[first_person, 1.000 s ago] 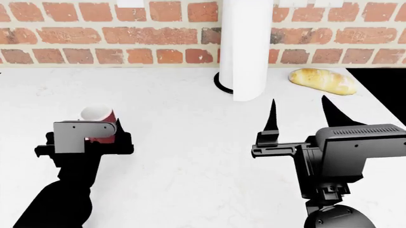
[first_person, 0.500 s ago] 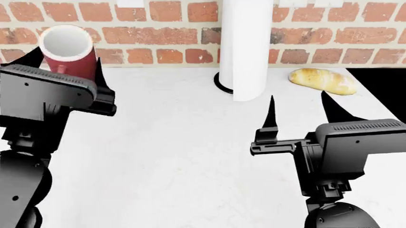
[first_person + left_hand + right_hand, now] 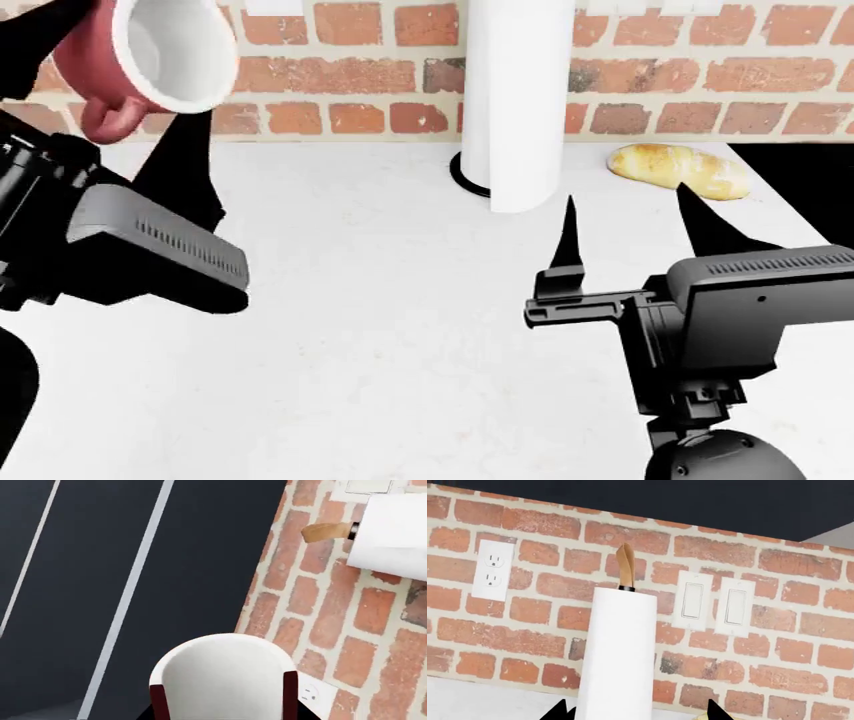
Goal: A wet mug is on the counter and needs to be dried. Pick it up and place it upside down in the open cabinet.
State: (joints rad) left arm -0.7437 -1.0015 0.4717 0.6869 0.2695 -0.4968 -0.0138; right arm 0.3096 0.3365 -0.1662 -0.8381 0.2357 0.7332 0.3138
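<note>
We see a tall paper-towel roll (image 3: pixel 514 100) at top centre against the brick wall (image 3: pixel 334 75), a bread loaf (image 3: pixel 678 170) right of it, and a black stovetop (image 3: pixel 807 185) at the far right.

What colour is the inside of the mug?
White inside the mug, dark red outside. The head view shows both colours best.

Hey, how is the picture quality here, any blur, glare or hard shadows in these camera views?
Head view: sharp, flat even light, no glare; the counter shows almost no cast shadows, and both pincers render as flat black shapes. Left wrist view: crisp; the mug is cut off at the frame edge. Right wrist view: evenly lit bricks and paper-towel roll, no blur.
</note>
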